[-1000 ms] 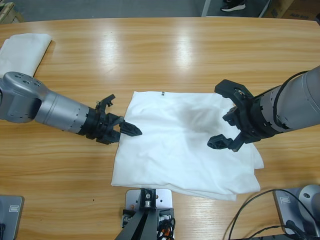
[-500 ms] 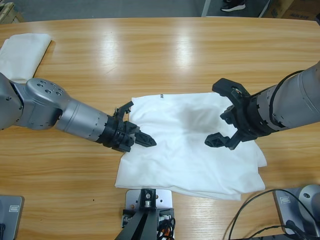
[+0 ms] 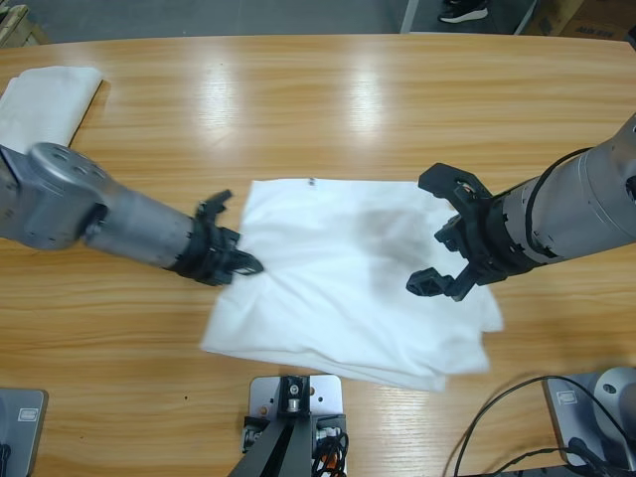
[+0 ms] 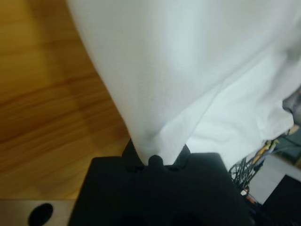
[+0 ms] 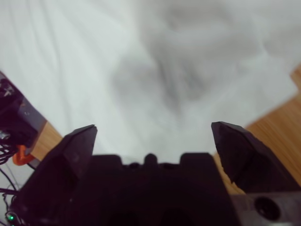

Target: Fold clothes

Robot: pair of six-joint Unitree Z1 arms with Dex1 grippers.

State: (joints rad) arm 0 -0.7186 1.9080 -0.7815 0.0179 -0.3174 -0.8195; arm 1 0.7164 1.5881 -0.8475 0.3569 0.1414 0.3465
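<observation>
Gripping the white T-shirt by its left margin, the left gripper has its jaws clamped together on a pinch of fabric; in the left wrist view the cloth rises straight out from between them, drawn into a taut ridge. The shirt lies near the middle of the wooden table, closer to its near edge, already doubled, with lower layers peeking out along the near side. The right gripper hovers above the shirt's right part with its jaws spread wide, holding nothing; they do not touch the cloth.

The step in hand looks like carrying the left margin across to make another fold. To do it well, the left arm should lift only enough to clear the layers beneath, then travel level toward the right edge, so the thin fabric does not drag the whole pile along. The right gripper could press down to anchor the shirt. A second folded white cloth sits at the table's far left corner, well apart.
</observation>
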